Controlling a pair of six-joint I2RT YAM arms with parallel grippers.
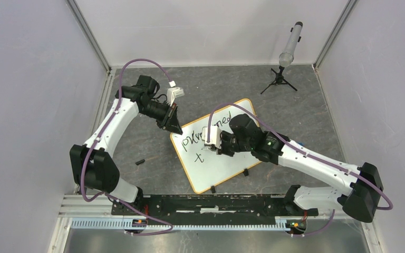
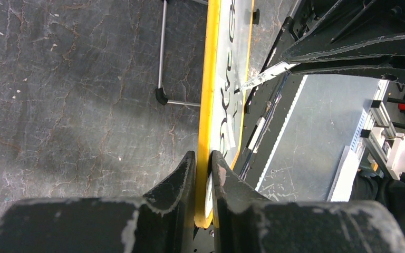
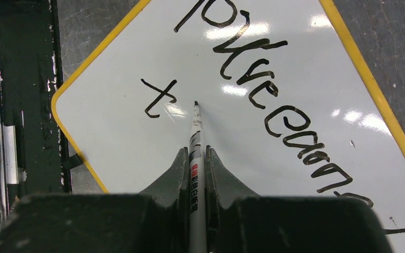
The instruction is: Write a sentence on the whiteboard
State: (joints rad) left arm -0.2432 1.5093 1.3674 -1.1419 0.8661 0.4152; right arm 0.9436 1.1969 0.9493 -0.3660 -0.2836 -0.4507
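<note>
Dark cracked-stone tabletop (image 1: 306,110); plain pale walls (image 1: 31,79); small black tripod (image 1: 278,83) back right.

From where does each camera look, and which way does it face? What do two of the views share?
Top external: above and behind the bases, facing down on the table; both arms show, left gripper at the whiteboard edge, right gripper over it.
Left wrist: faces along the whiteboard's yellow frame, clamped by its own fingers.
Right wrist: faces down on the board; its own fingers hold a marker by the sentence.
Shared: both wrist views show whiteboard, writing and marker.
</note>
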